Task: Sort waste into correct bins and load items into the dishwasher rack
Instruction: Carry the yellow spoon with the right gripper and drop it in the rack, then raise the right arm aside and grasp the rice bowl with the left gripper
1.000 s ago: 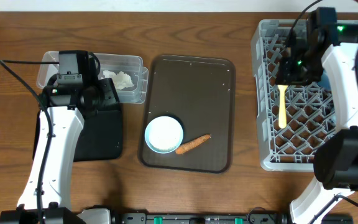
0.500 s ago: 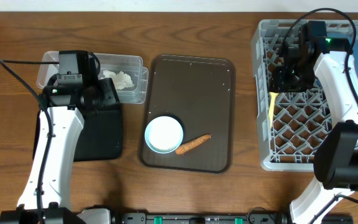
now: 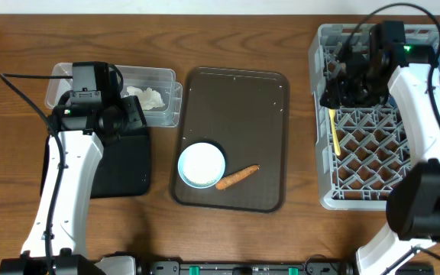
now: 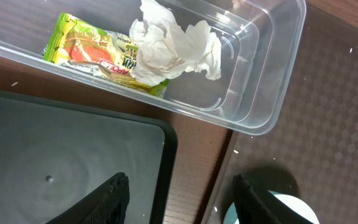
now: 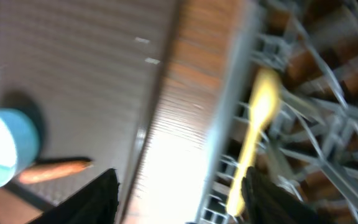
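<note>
Okay, right wrist view's blurred: my right hand [image 5: 182,196] sits apart above pale yellow spoon [image 5: 253,140] in dishwasher rack [image 3: 373,164]; left hand [image 4: 182,199] apart too, empty, fingers [image 4: 114,199] cropped.

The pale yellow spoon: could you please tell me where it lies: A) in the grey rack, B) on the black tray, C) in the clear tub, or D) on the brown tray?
A: the pale yellow spoon lies inside the grey rack, along its left wall.
</note>
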`<state>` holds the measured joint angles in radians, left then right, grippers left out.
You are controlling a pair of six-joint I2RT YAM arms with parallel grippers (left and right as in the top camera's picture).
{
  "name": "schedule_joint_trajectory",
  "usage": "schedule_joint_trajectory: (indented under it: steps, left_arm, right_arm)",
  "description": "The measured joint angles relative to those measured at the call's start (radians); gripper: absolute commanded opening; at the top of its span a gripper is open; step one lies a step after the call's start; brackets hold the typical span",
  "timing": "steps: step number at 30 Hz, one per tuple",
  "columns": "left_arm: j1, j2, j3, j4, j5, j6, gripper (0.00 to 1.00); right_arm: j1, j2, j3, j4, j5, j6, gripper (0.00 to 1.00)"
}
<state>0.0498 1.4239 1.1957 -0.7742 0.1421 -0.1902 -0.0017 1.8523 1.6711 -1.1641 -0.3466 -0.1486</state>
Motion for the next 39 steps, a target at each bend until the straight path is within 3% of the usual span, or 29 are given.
schedule_joint_trajectory:
  steps: [8,13,25,39]
  left_arm:
    - [0.0,0.0,0.0,0.0,0.001,0.0,0.56]
    - [-0.036,0.0,0.0,-0.003,0.013,0.005,0.56]
    - [-0.306,0.026,0.0,-0.005,0.028,-0.025,0.56]
    - [-0.536,0.277,0.0,-0.003,0.035,-0.18,0.56]
  right_arm:
    - [0.227,-0.02,0.015,0.003,-0.027,-0.068,0.7]
    - [0.308,-0.012,0.015,0.065,0.03,-0.039,0.79]
    - [0.316,-0.012,0.015,0.092,0.086,0.001,0.8]
    - [0.256,-0.012,0.015,0.103,0.221,0.124,0.81]
